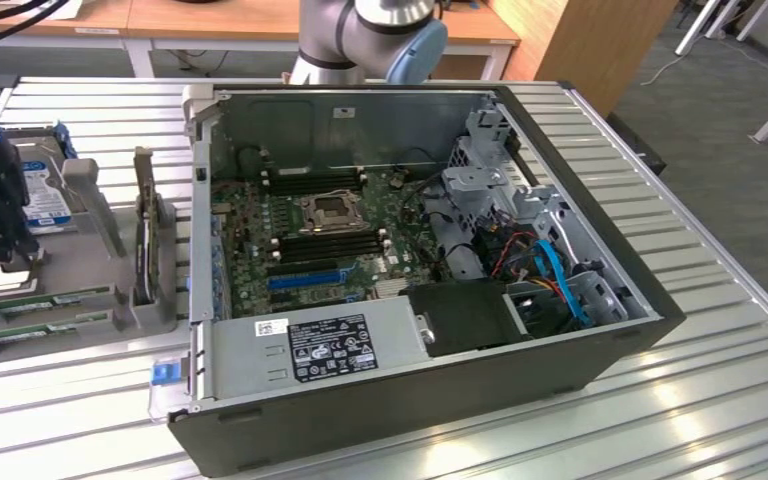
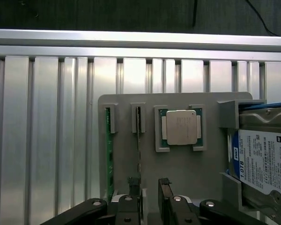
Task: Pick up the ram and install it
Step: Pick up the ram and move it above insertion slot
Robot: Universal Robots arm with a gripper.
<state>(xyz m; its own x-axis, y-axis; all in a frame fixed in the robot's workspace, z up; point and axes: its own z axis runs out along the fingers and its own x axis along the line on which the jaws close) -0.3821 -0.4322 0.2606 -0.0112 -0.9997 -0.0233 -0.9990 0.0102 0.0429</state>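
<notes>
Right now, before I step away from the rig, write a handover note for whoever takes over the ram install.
The claw is open and holds nothing. It hangs over the grey holder, at the exterior view's left of the computer case.
Ram: two sticks sit in the holder's slots. The near stick runs right up to one claw finger, and the far stick is one slot over.
The black slots on the motherboard look empty.
Done: claw brought over the holder.
Left: the grasp, the lift and the install.
</notes>
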